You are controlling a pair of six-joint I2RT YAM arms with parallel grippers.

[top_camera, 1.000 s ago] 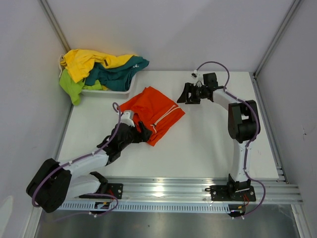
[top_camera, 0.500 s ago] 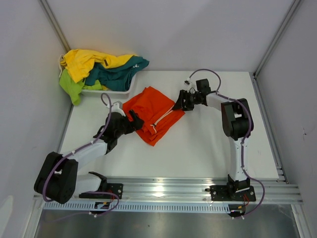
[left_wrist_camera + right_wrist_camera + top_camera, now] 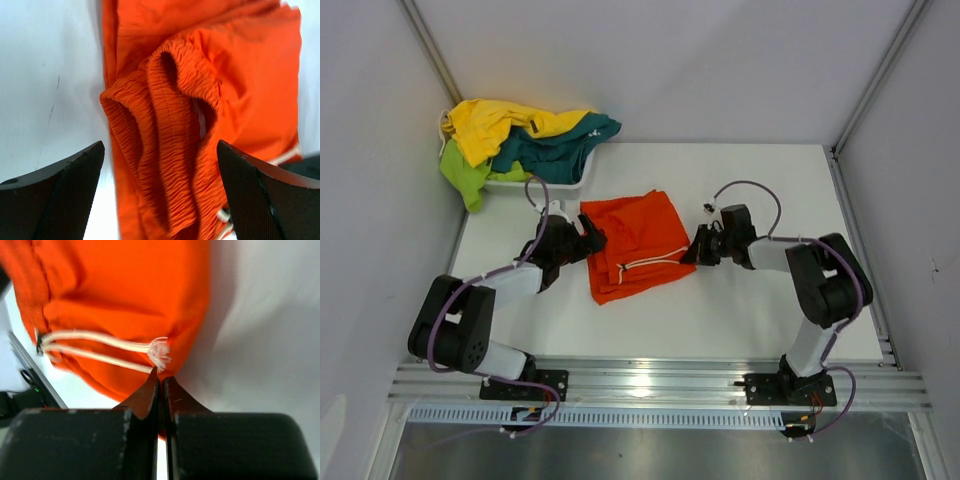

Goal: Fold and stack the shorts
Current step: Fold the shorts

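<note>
Orange shorts (image 3: 632,245) lie on a white table (image 3: 740,310). Left gripper (image 3: 591,239) gapes wide around their bunched waistband, gripping nothing. Right gripper (image 3: 692,253) is pinched tight on their edge.

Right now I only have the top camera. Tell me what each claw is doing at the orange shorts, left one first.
Observer: On its wrist camera the left claw is wide open. The bunched elastic waistband of the orange shorts lies between its fingers.
Operator: Now the right one.
Observer: The right claw is shut, tips pressed together at the edge of the shorts. I cannot tell whether any cloth is pinched.
Operator: Find me the drawstring.
Observer: The white drawstring lies across the cloth, and its frayed end sits just beyond the right claw's tips.
</note>
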